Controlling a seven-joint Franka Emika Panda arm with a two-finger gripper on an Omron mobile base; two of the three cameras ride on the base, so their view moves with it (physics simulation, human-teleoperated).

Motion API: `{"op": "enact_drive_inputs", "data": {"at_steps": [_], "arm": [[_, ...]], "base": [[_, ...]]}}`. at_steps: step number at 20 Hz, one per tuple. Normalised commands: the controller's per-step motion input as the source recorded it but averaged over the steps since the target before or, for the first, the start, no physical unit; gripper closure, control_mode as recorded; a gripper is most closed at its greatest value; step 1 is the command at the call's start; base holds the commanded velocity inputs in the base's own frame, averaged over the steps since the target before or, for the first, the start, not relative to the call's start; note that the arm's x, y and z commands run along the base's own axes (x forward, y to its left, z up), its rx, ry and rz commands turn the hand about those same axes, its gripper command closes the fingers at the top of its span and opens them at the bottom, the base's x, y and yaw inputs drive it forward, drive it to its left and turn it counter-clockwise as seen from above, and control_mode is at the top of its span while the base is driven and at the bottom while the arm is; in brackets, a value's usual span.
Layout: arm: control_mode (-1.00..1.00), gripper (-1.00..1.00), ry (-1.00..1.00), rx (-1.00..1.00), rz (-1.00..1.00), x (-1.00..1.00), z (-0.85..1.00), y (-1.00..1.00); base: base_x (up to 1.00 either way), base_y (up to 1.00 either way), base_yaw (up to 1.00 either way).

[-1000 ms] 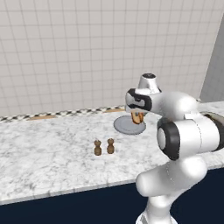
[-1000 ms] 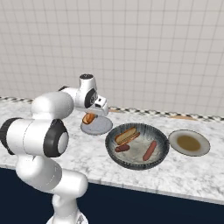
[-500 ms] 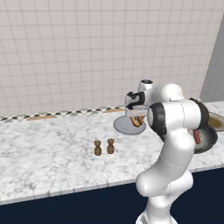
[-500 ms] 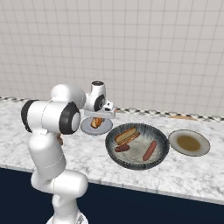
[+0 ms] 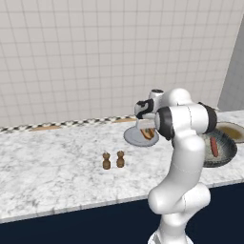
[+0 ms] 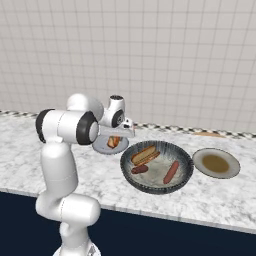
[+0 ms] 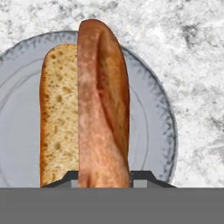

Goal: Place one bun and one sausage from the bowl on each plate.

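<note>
Grey plate (image 5: pixel 136 137) under the gripper (image 5: pixel 143 125), bun on it.
Left base: bowl (image 5: pixel 228 155) at 3 o'clock. Right base: bowl (image 6: pixel 182 180) holds bun (image 6: pixel 145 154), sausages (image 6: pixel 171 172). Hand: fingers (image 7: pixel 144 176) flank split bun (image 7: pixel 83 109); grip unclear.

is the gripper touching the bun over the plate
Touching. In the hand view the bun rises straight from between the gripper fingertips, which sit against its base on both sides, above the grey plate.
</note>
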Motion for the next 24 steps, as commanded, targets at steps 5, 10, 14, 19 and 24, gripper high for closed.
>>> {"op": "enact_drive_inputs", "data": {"at_steps": [5,10,14,19,24], "arm": [[-1.00,1.00,0.00,0.00,0.00,0.00,-0.06,0.00],[-1.00,-1.00,0.00,0.00,0.00,0.00,0.00,0.00],[-1.00,-1.00,0.00,0.00,0.00,0.00,0.00,0.00],[-1.00,-1.00,-0.04,0.00,0.00,-0.16,0.01,-0.04],[-1.00,-1.00,-0.12,0.00,0.00,-0.94,0.59,-0.12]], "base": [[0.00,0.00,0.00],[0.00,0.00,0.00],[0.00,0.00,0.00],[0.00,0.00,0.00],[0.00,0.00,0.00]]}}
